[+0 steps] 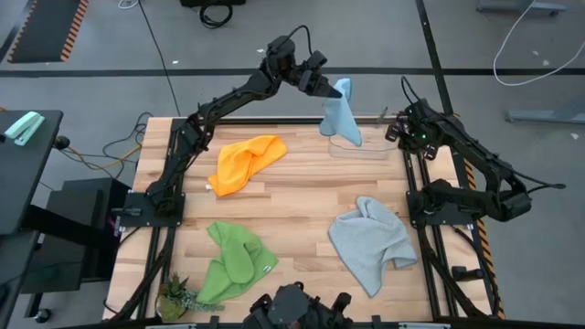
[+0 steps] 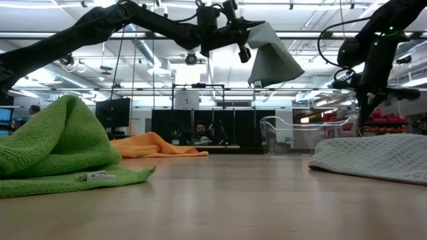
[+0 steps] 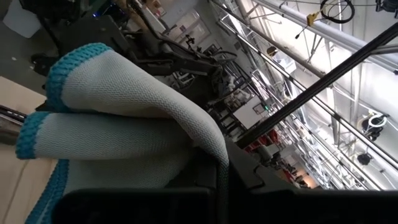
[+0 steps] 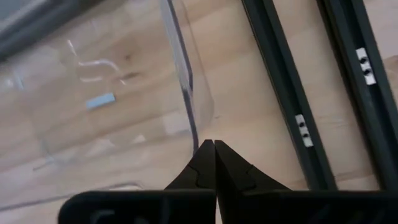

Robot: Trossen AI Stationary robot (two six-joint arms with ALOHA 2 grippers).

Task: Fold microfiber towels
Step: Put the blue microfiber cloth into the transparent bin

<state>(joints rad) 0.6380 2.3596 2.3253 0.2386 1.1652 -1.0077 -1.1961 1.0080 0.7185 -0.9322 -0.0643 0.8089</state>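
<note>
My left gripper (image 1: 329,90) is shut on the light blue towel (image 1: 342,117), high over the table's far edge. The towel hangs above a clear plastic bin (image 1: 358,148) and also shows in the low view (image 2: 272,61). My right gripper (image 4: 214,147) is shut and empty, just beside the bin's corner (image 4: 189,106) at the far right. The yellow-orange towel (image 1: 245,163) lies crumpled at the far left. The green towel (image 1: 233,263) lies at the near left and the grey towel (image 1: 370,242) at the near right. My left gripper holds the blue towel by a bunched upper part (image 3: 186,143), with several folded layers between the fingers. The high view shows the fingertips. The fingers come slanting from the table's left. The towel hangs below them, clear of the table and above the bin (image 2: 300,133).
A small potted plant (image 1: 178,295) stands at the near left corner. Black frame rails (image 4: 292,93) run along the table's right edge by my right gripper. Bare wood (image 1: 302,206) lies in the table's middle, between the towels.
</note>
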